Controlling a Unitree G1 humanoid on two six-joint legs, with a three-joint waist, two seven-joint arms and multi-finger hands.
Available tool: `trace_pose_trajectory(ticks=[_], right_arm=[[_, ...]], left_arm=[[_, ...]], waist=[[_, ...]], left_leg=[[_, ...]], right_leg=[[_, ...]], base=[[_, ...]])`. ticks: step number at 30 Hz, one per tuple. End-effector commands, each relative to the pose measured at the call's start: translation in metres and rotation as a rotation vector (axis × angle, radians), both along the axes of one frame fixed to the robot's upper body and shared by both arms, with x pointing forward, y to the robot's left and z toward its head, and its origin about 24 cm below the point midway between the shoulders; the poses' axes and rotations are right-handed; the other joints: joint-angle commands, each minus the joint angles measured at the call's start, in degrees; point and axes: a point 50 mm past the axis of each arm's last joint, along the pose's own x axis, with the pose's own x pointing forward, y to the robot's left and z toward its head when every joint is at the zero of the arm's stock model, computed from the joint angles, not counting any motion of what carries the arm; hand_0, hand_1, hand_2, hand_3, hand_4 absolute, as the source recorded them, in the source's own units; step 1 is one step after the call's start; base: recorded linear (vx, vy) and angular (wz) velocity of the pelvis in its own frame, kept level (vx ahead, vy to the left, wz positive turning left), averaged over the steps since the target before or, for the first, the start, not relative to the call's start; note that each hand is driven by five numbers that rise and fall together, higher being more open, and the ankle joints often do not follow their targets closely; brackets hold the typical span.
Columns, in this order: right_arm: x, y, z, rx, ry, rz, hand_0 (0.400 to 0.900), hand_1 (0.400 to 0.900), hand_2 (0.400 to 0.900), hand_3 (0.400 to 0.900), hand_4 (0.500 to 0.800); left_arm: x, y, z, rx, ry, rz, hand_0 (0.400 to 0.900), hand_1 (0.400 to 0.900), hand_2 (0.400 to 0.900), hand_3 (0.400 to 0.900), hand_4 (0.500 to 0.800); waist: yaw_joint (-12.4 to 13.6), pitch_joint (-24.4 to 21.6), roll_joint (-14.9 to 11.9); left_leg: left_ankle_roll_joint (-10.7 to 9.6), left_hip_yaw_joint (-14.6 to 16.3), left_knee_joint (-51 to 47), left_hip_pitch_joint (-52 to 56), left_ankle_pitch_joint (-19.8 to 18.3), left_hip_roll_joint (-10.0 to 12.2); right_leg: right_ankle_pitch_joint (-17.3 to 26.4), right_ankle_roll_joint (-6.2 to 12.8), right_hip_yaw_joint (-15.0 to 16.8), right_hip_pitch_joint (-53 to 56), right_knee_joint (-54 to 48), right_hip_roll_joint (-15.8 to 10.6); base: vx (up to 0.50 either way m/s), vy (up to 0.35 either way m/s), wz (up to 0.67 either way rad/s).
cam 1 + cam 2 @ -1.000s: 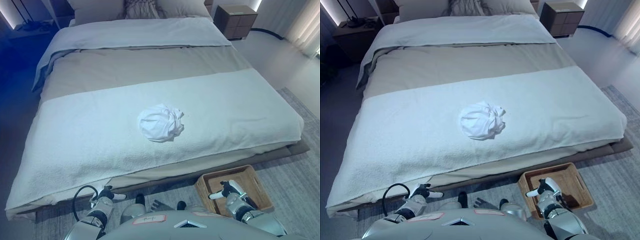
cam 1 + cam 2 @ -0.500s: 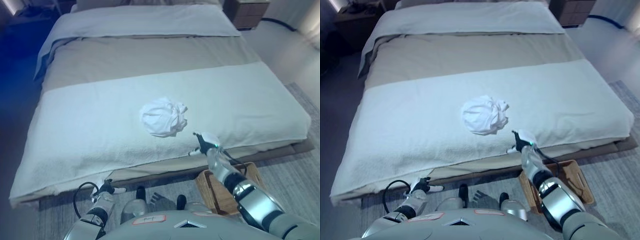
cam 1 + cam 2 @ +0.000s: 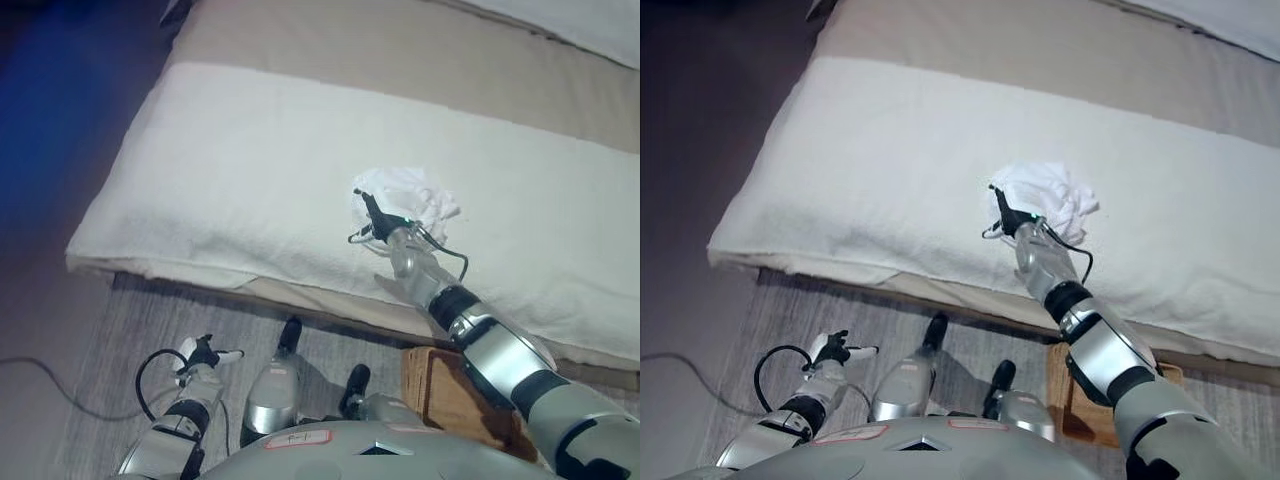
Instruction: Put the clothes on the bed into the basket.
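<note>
Where the right robot hand (image 3: 1018,228) reaches out over the bed (image 3: 870,170), its dark fingers stand spread and fairly straight, released, with the tips at the near edge of the crumpled white garment (image 3: 1048,196); whether they touch the cloth or sit just short of it cannot be told, and nothing is gripped yet. The step in hand looks to be the grasp. To do it well, I judge the fingers should press down into the middle of the bundle rather than its fringe, then curl in to gather several folds at once, so the whole piece lifts together and no loose end drags on the white blanket (image 3: 1200,220) beneath. The cloth is soft and bunched, so a shallow pinch could pull out only one layer. The garment lies on the blanket near the foot edge of the bed, well above the wooden basket (image 3: 450,395), which sits on the floor against the bed's base, partly hidden by the right arm. The left robot hand (image 3: 202,357) hangs low by the rug (image 3: 130,350), idle, fingers spread open, holding nothing.
</note>
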Motion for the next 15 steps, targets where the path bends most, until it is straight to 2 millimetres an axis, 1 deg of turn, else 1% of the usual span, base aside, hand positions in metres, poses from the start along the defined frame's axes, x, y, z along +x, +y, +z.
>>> trace_pose_trajectory(ticks=[1,3,5,7,8,9,12,15], right_arm=[[0.033,0.006,0.057,-0.013,-0.237,-0.014,0.9,0.9,0.9,0.9,0.8],[0.039,-0.003,0.063,-0.058,-0.249,-0.048,0.9,0.9,0.9,0.9,0.8],[0.047,-0.012,0.074,-0.105,-0.273,-0.077,0.9,0.9,0.9,0.9,0.8],[0.052,-0.026,0.081,-0.163,-0.281,-0.124,0.9,0.9,0.9,0.9,0.8],[0.054,-0.031,0.083,-0.193,-0.28,-0.143,0.9,0.9,0.9,0.9,0.8],[0.058,-0.041,0.093,-0.228,-0.295,-0.173,0.9,0.9,0.9,0.9,0.8],[0.06,-0.058,0.101,-0.266,-0.308,-0.241,0.9,0.9,0.9,0.9,0.8],[0.065,-0.073,0.119,-0.326,-0.337,-0.287,0.9,0.9,0.9,0.9,0.8]], left_arm=[[0.013,0.027,0.013,0.126,-0.034,0.023,0.9,0.9,0.9,0.9,0.8],[0.012,0.029,0.013,0.129,-0.035,0.037,0.9,0.9,0.9,0.9,0.8],[0.014,0.029,0.014,0.133,-0.042,0.041,0.9,0.9,0.9,0.9,0.8],[0.018,0.028,0.015,0.136,-0.052,0.037,0.9,0.9,0.9,0.9,0.8],[0.02,0.027,0.016,0.134,-0.056,0.027,0.9,0.9,0.9,0.9,0.8],[0.021,0.026,0.016,0.135,-0.059,0.023,0.9,0.9,0.9,0.9,0.8],[0.027,0.018,0.016,0.126,-0.074,-0.015,0.9,0.9,0.9,0.9,0.8],[0.035,0.015,0.019,0.13,-0.091,-0.036,0.9,0.9,0.9,0.9,0.8]], waist=[[1.3,1.36,-0.87],[2.19,1.78,-0.16],[2.72,2.18,0.37],[3.29,2.45,1.1],[3.68,2.48,1.44],[3.93,2.39,1.66],[4.53,2.09,2.24],[4.69,1.81,2.56]], left_leg=[[2.48,4.92,-0.36,0.78,-3.73,-3.43],[2.55,4.61,-0.36,-0.61,-3.29,-3.86],[2.58,4.47,-0.36,-1.91,-2.96,-4.09],[2.63,4.49,-0.36,-2.95,-2.66,-4.49],[2.6,4.45,-0.36,-3.51,-2.51,-4.59],[2.61,4.45,-0.36,-4.11,-2.36,-4.78],[2.7,4.6,-0.36,-5.16,-2.17,-5.2],[2.82,4.24,-0.36,-5.68,-2.11,-5.5]], right_leg=[[-0.67,2.22,2.39,-1.51,0.09,-3.73],[-0.28,2.4,2.21,-2.76,0.09,-4.07],[-0.15,2.51,2.03,-3.86,0.09,-4.34],[0.29,2.83,2.02,-4.86,0.09,-4.78],[0.38,2.99,1.89,-5.3,0.09,-4.99],[0.52,3.16,1.94,-5.86,0.09,-5.13],[0.77,3.61,2.3,-6.75,0.09,-5.48],[0.84,3.84,2.17,-7.01,0.09,-5.77]], base=[[0.04,0.059,0.14],[0.07,0.064,0.12],[0.07,0.057,0.06],[0.07,0.062,0.0],[0.07,0.057,-0.01],[0.08,0.046,-0.02],[0.09,0.045,-0.03],[0.08,0.022,0.02]])
